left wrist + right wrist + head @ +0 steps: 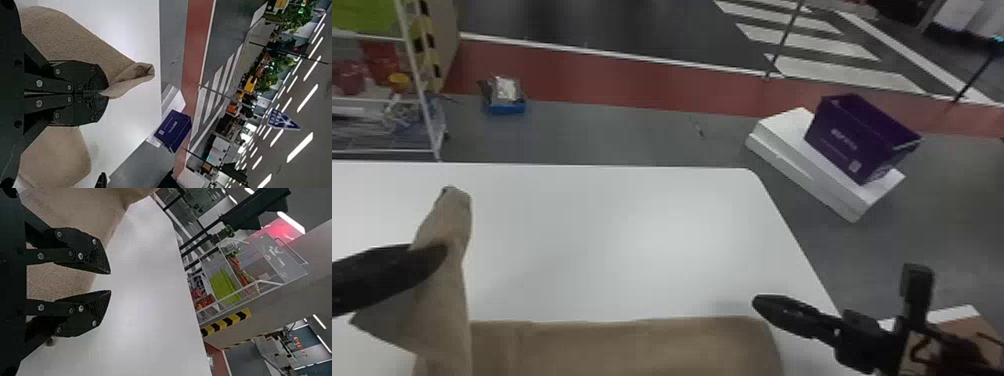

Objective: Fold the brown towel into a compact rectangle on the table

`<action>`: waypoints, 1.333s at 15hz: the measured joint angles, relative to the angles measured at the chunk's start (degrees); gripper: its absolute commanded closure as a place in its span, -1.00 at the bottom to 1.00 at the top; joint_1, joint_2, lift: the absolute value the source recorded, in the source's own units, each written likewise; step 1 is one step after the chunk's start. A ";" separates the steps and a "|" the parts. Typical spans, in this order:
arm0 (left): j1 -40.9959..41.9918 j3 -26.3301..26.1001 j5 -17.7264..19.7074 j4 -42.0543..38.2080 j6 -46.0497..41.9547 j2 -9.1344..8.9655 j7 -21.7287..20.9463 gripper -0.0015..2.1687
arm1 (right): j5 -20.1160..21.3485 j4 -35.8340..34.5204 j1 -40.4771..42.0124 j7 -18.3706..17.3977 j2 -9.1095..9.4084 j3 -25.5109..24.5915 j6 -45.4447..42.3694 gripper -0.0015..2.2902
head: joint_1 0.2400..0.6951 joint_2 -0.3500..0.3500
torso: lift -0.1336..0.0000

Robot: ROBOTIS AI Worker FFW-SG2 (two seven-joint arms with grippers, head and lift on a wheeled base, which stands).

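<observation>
At the left of the head view my left gripper (439,252) holds a raised part of the brown towel (627,345) above the table; the rest lies along the view's bottom edge. In the left wrist view the fingers of my left gripper (102,93) are closed on the cloth, a folded tip (135,76) sticking out past them. My right gripper (757,302) is over the table by the towel's right end. From the right wrist view, my right gripper (110,282) has its fingers apart with nothing between them, and towel cloth (62,280) lies behind them.
The white table (642,235) extends beyond the towel, with its right edge running near my right gripper. Past it on the floor, a purple box (857,135) sits on a white block (782,150). A wire rack (422,100) stands behind at the left.
</observation>
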 measured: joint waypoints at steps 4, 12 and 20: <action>-2.36 1.92 1.80 0.68 0.00 0.00 0.19 0.31 | -0.08 2.17 -1.38 0.00 -0.86 5.75 1.73 0.76 | 1.00 -0.73 | -0.85; -3.91 4.28 3.06 0.78 0.00 0.00 0.43 0.31 | 1.98 1.88 -3.44 0.00 -0.36 19.33 8.24 0.76 | 1.00 -0.23 | -0.85; -4.52 6.08 4.69 1.19 0.00 0.00 0.44 0.31 | 7.92 4.38 -7.48 -0.01 1.26 29.91 11.13 0.76 | 1.00 0.17 | -0.85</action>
